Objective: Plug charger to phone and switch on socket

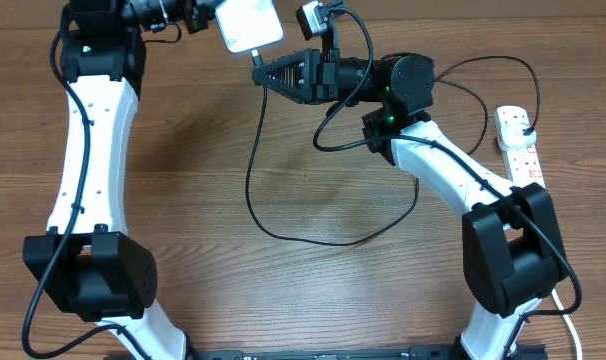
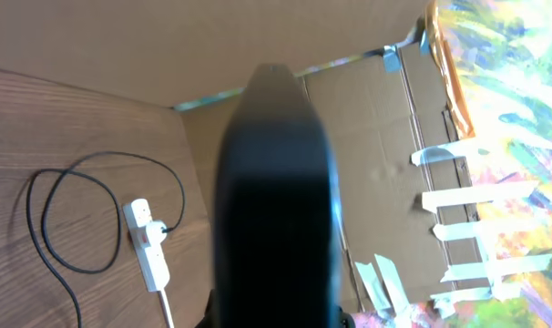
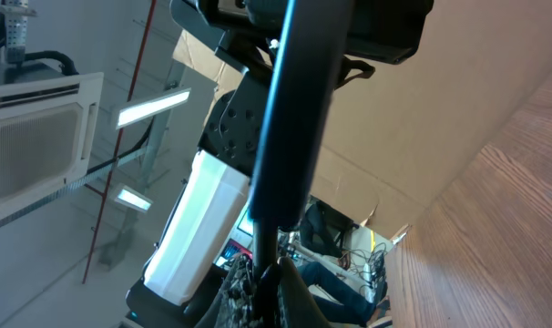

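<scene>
My left gripper is shut on the phone and holds it lifted at the table's far edge, its light screen facing up. In the left wrist view the phone is a dark slab filling the centre and hides the fingers. My right gripper is shut on the connector tip of the charger right at the phone's lower short edge. In the right wrist view the fingers pinch the tip under the edge-on phone. The black cable loops across the table to its plug in the white socket, which also shows in the left wrist view.
The socket's white cord runs off the front right. A cardboard wall with tape strips stands behind the table, beside a colourful cloth. Both arm bases stand at the front edge.
</scene>
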Controlling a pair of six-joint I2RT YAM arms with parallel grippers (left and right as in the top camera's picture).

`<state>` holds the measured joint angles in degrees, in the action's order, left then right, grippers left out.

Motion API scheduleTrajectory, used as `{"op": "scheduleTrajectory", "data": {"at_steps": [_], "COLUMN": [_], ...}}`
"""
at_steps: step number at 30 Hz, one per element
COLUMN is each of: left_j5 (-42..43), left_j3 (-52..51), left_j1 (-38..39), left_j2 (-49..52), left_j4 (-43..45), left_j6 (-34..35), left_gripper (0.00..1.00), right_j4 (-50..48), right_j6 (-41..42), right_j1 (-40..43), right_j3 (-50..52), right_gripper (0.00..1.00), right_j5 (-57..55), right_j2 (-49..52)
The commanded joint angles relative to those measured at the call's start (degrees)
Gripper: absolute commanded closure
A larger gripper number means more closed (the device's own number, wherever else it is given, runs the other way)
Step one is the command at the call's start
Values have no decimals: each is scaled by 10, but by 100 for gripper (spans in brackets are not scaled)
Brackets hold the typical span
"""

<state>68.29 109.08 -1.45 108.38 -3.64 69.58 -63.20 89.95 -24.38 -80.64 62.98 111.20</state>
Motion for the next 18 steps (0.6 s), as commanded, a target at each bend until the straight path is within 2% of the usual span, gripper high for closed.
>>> {"op": "scheduleTrajectory", "data": {"at_steps": [1,18], "left_j5": [1,26], "left_j3": [9,9], "left_j1": [4,4], "left_j2": [-8,-8], "left_j4": [5,5], "left_j6": [7,7], "left_gripper": [96,96], "right_j4": [-1,8], "right_j6": [-4,-13], "right_j1": [0,4], "right_j3": [-9,-9], "right_gripper": [96,96], "right_j5": [-6,-10], "right_j2": [-2,-2]}}
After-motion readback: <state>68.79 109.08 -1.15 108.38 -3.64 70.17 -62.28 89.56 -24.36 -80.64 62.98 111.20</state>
